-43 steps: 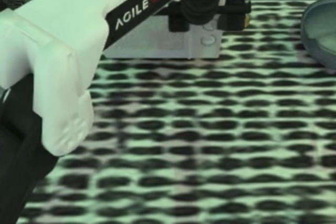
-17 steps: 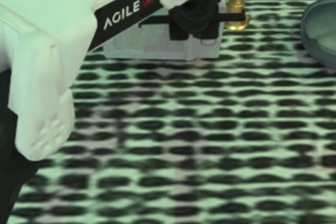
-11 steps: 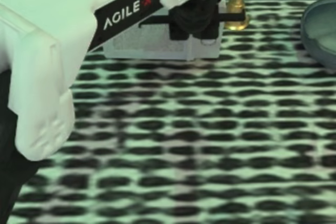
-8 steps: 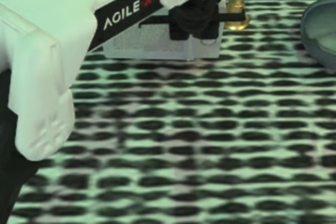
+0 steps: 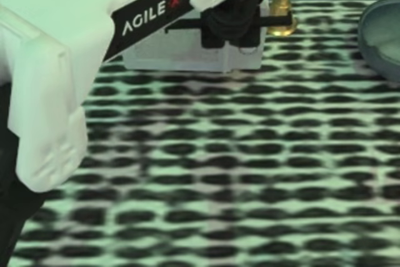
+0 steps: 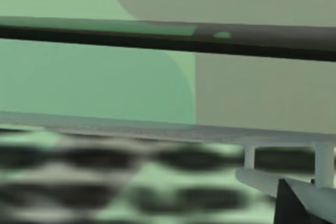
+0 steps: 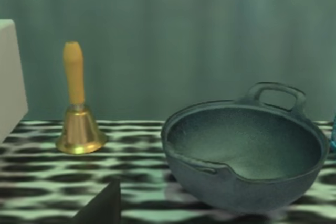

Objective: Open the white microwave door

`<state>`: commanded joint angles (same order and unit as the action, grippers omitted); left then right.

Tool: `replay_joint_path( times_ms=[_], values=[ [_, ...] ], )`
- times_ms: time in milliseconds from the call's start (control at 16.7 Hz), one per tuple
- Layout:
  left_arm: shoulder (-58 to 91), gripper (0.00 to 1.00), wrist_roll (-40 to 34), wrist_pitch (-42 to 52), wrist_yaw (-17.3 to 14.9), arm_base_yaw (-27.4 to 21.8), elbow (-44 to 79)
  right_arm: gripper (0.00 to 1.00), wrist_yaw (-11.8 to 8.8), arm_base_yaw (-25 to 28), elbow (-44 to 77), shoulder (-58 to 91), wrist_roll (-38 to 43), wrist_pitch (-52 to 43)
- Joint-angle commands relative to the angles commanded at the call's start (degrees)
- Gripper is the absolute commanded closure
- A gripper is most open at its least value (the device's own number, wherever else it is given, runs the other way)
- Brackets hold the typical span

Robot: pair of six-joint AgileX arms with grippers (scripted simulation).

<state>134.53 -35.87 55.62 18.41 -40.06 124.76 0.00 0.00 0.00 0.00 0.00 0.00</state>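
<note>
Top view: left arm (image 5: 94, 35) is reaching diagonally from the near left toward the far centre, w/ its black wrist end and left claw (image 5: 234, 14) sitting over the microwave (image 5: 187, 51) front, at the knob side. Claw state: can't tell, fingers are buried in the dark wrist mass. A thin black bar across the microwave top is part of the left claw.

Microwave: pale white box at the far centre of the surface (image 5: 250, 173), which is carrying a black-and-pale-green blotch pattern. Door (image 5: 175, 48), w/ grey speckled window, is facing the near edge and taking up most of the front; whether it's ajar can't be told from above. One silver knob (image 5: 248, 48) is peeking out just below the claw.

Bell (image 5: 281, 10): brass, w/ orange handle, standing upright just right of the microwave, at the far edge.
Pot (image 5: 381, 35): dark grey, w/ loop handle, sitting at the far right, partly cut off.

Left wrist view: blurred surface pattern, a pale ledge w/ slim white posts and a dark horizontal bar; not identifiable.

Right wrist view: bell (image 7: 79, 124) and pot (image 7: 247, 156) are standing apart on the surface, microwave corner (image 7: 10, 77) at the edge. Right claw: only a dark tip is showing, state can't be told.
</note>
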Motion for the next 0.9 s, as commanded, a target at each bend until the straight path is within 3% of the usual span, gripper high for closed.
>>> replay_joint_path(
  times_ms=[900],
  values=[
    [-2.11,1.00,1.75,-1.84,-0.34,0.41,-3.76,0.00,0.00,0.00,0.00,0.00,0.00,0.00]
  ],
)
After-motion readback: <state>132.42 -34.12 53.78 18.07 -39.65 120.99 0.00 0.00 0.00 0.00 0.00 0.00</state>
